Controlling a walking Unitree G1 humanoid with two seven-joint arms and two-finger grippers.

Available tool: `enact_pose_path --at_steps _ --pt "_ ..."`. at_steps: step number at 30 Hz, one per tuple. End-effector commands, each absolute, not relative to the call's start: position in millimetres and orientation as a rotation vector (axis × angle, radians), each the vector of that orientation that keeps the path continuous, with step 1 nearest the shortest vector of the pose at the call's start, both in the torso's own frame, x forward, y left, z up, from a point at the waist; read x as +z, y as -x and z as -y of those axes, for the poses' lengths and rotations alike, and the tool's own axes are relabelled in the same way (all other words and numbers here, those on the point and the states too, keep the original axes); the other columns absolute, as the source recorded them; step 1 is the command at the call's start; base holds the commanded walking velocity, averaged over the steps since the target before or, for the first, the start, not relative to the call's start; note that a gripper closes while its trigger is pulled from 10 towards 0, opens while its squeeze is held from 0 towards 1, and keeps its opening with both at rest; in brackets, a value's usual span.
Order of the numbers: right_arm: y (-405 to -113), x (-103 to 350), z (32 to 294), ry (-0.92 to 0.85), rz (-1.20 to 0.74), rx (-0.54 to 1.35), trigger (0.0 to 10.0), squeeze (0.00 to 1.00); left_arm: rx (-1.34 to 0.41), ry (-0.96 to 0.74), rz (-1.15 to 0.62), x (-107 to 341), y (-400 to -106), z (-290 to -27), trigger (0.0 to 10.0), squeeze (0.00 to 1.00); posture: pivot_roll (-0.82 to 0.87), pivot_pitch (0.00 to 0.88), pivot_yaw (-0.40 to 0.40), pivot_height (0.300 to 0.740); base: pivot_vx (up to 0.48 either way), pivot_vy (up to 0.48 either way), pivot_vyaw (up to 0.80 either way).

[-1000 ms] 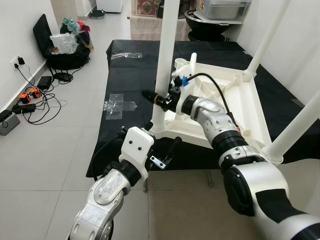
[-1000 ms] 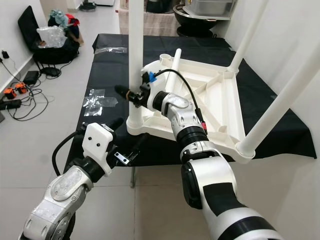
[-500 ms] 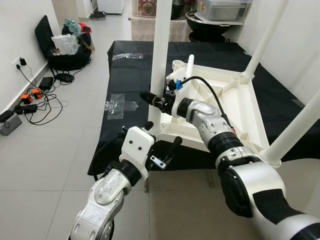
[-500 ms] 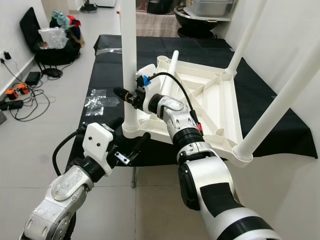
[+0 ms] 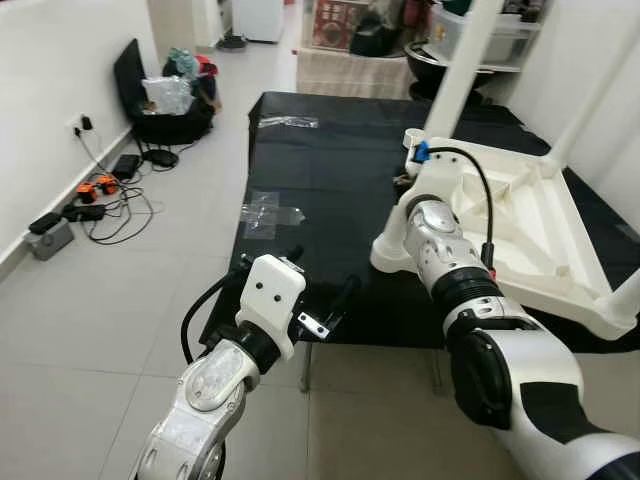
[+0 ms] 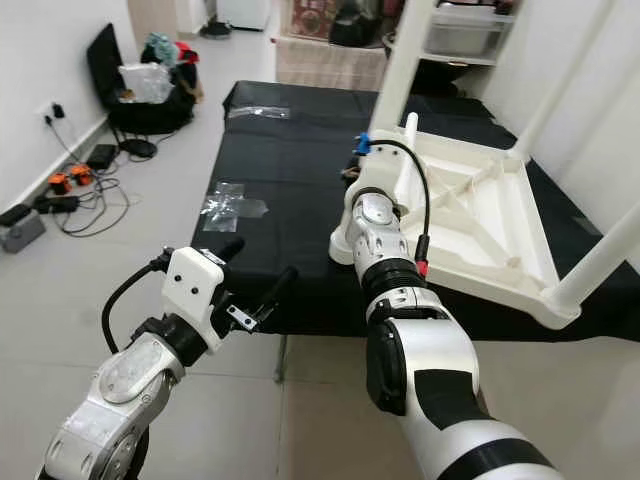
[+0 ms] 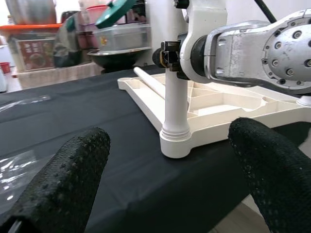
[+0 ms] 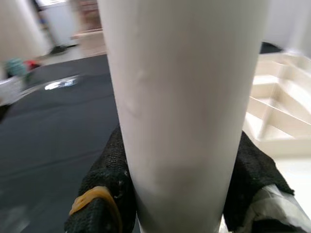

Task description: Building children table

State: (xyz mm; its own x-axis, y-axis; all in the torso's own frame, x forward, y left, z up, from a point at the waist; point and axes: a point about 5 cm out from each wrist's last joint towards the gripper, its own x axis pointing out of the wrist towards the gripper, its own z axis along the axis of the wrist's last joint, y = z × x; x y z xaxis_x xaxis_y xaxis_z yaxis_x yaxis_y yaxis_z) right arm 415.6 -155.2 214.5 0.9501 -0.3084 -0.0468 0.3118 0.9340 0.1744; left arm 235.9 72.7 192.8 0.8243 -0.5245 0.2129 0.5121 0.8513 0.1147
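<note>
Table leg (image 8: 184,97): plain white. Right gripper fingers (image 8: 109,184): black, textured, one with yellow band. Cloth (image 5: 330,190): black. Tabletop (image 6: 480,215): white.

Bright, even indoor light; soft shadows. Head views are slightly blurred, bent at the edges. The table leg (image 8: 182,111) nearest the right wrist camera is blurred.

Black-covered worktop (image 5: 330,180), with clear plastic wrapping (image 5: 268,208) lying flat near its left edge and 1 more clear piece (image 5: 285,122) at the far end. Black bag (image 5: 170,105) stuffed with clothes against the left wall. Tangle of cables and chargers (image 5: 85,195) on grey floor tiles (image 5: 110,300).
</note>
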Motion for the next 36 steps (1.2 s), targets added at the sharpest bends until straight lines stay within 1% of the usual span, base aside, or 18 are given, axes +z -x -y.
enact_pose_path --at_steps 1,2,3,4,7,8,10,11,15,17,20,21,22,23,24,25,28,36 --pt "-414.2 216.1 158.2 -0.299 -0.014 -0.378 0.0 0.0 -0.553 -0.055 0.243 193.2 -236.8 -70.6 10.0 0.0 0.06 0.023 -0.097 0.74 0.0 0.0 0.0" --pt "-413.9 216.5 152.7 -0.311 -0.016 -0.381 3.7 0.0 -0.553 -0.054 0.243 193.2 -236.7 -70.4 10.0 0.0 0.06 0.022 -0.096 0.74 0.0 0.0 0.0" --pt "-414.2 217.5 146.6 -0.32 -0.015 -0.361 3.7 0.0 -0.554 -0.054 0.243 193.1 -236.6 -70.2 10.0 0.0 0.06 0.023 -0.097 0.74 0.0 0.0 0.0" --pt "-415.8 221.0 134.6 -0.315 -0.012 -0.288 10.0 0.0 -0.555 -0.055 0.242 192.8 -236.3 -70.1 10.0 0.0 0.06 0.021 -0.097 0.74 0.0 0.0 0.0" --pt "-416.7 223.5 126.4 -0.309 -0.009 -0.236 10.0 0.0 -0.556 -0.055 0.242 192.5 -236.2 -70.0 10.0 0.0 0.06 0.021 -0.097 0.74 0.0 0.0 0.0" --pt "-417.4 229.6 113.6 -0.34 0.017 -0.128 10.0 1.0 -0.556 -0.056 0.241 192.3 -235.8 -69.8 10.0 0.0 0.06 0.02 -0.095 0.74 0.0 0.0 0.0" --pt "-417.3 238.3 105.7 -0.339 0.071 -0.048 10.0 1.0 -0.556 -0.056 0.24 192.0 -235.5 -69.7 10.0 0.0 0.06 0.017 -0.098 0.74 0.0 0.0 0.0" --pt "-417.4 246.3 101.1 -0.312 0.113 0.029 10.0 0.0 -0.556 -0.055 0.24 191.9 -235.2 -69.6 10.0 0.0 0.06 0.016 -0.098 0.74 0.0 0.0 0.0" --pt "-417.1 251.2 98.3 -0.288 0.137 0.07 10.0 0.0 -0.555 -0.054 0.24 191.8 -234.8 -69.5 10.0 0.0 0.06 0.014 -0.1 0.74 0.0 0.0 0.0" --pt "-416.4 257.9 89.6 -0.327 0.136 0.257 10.0 0.0 -0.556 -0.054 0.239 191.5 -234.3 -69.4 10.0 0.0 0.06 0.01 -0.1 0.74 0.0 0.0 0.0" --pt "-416.4 257.9 89.6 -0.327 0.136 0.257 10.0 0.0 -0.556 -0.054 0.239 191.5 -234.3 -69.4 10.0 0.0 0.06 0.01 -0.1 0.74 0.0 0.0 0.0" --pt "-410.7 256.5 81.1 -0.305 0.131 0.508 10.0 0.0 -0.556 -0.054 0.238 191.3 -234.1 -69.1 10.0 0.0 0.05 0.006 -0.099 0.74 0.0 0.0 0.0" --pt "-410.7 256.5 81.1 -0.305 0.131 0.508 10.0 0.0 -0.556 -0.054 0.238 191.3 -234.1 -69.1 10.0 0.0 0.05 0.006 -0.099 0.74 0.0 0.0 0.0" --pt "-400.6 248.4 78.6 -0.225 0.131 0.761 10.0 0.0 -0.557 -0.053 0.24 191.5 -234.2 -68.6 10.0 0.0 0.05 0.003 -0.102 0.74 0.0 0.0 0.0" --pt "-400.6 248.4 78.6 -0.225 0.131 0.761 10.0 0.0 -0.557 -0.053 0.24 191.5 -234.2 -68.6 10.0 0.0 0.05 0.003 -0.102 0.74 0.0 0.0 0.0" --pt "-392.7 236.2 77.7 -0.158 0.097 0.926 10.0 0.0 -0.557 -0.053 0.241 191.6 -234.1 -68.1 10.0 0.0 0.06 0.003 -0.106 0.74 0.0 0.0 0.0" --pt "-389.1 226.1 77.7 -0.085 0.072 0.99 10.0 0.0 -0.557 -0.052 0.243 192.0 -234.0 -68.0 10.0 0.0 0.06 0.003 -0.107 0.74 0.0 0.0 0.0" --pt "-395.2 206.5 65.7 0.025 -0.02 0.88 10.0 0.0 -0.553 -0.053 0.243 192.1 -232.8 -68.5 10.0 0.0 0.07 0.009 -0.111 0.74 0.0 0.0 0.0"
